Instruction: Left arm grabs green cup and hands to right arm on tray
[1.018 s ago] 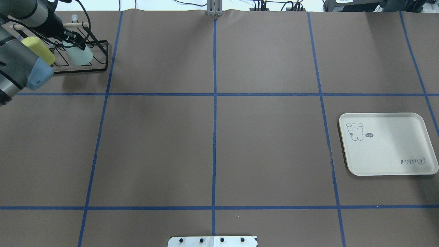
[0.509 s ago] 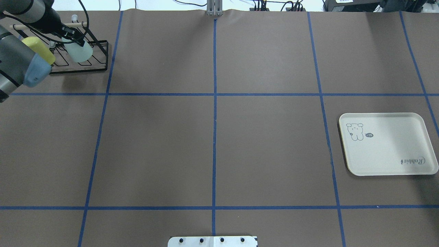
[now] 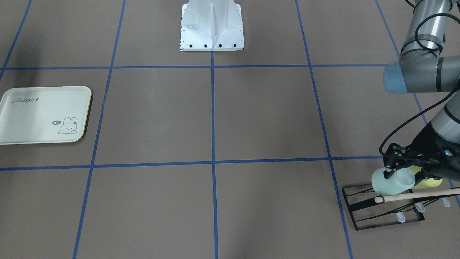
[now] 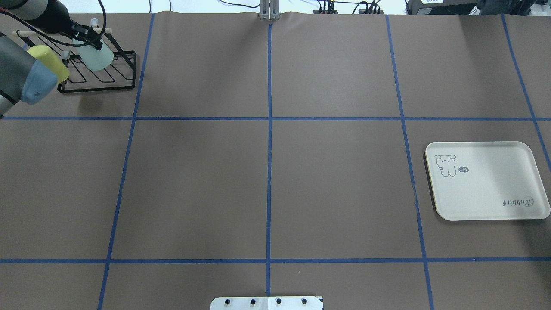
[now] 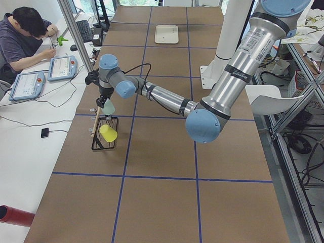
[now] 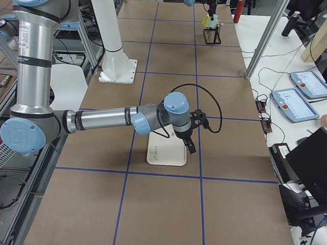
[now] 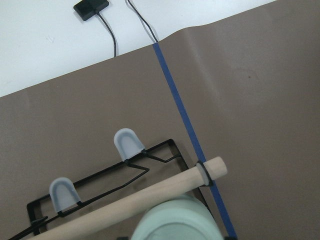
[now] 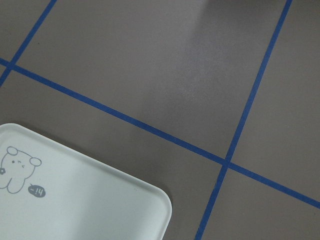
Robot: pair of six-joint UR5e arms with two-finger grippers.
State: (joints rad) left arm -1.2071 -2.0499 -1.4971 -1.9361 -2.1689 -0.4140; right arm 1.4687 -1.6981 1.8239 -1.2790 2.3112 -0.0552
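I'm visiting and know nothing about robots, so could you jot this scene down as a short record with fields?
Left arm: jaws shut on the small pale mint-green plastic cup, at the black wire rack
Other cup: yellow-green plastic cup, on the rack
Right arm: hovers by the cream rectangular plastic tray; its jaws open
Cup on tray: not yet

1. The rack [image 4: 99, 89] stands at the counter's [image 4: 335, 185] far left corner. It is well apart from the tray [image 4: 486, 189], which lies near the right edge and closer to the robot.
2. The cup [image 4: 98, 58] is tilted over the rack's right end, pinched in the left claw [image 3: 390, 173], just on the robot's side of the rod [image 3: 413, 195].
3. The second cup [image 4: 47, 60] sits on the rack to the cup's left.
4. The right claw [image 6: 190, 147] seems to hang over the tray's far edge, though only a side view shows it.
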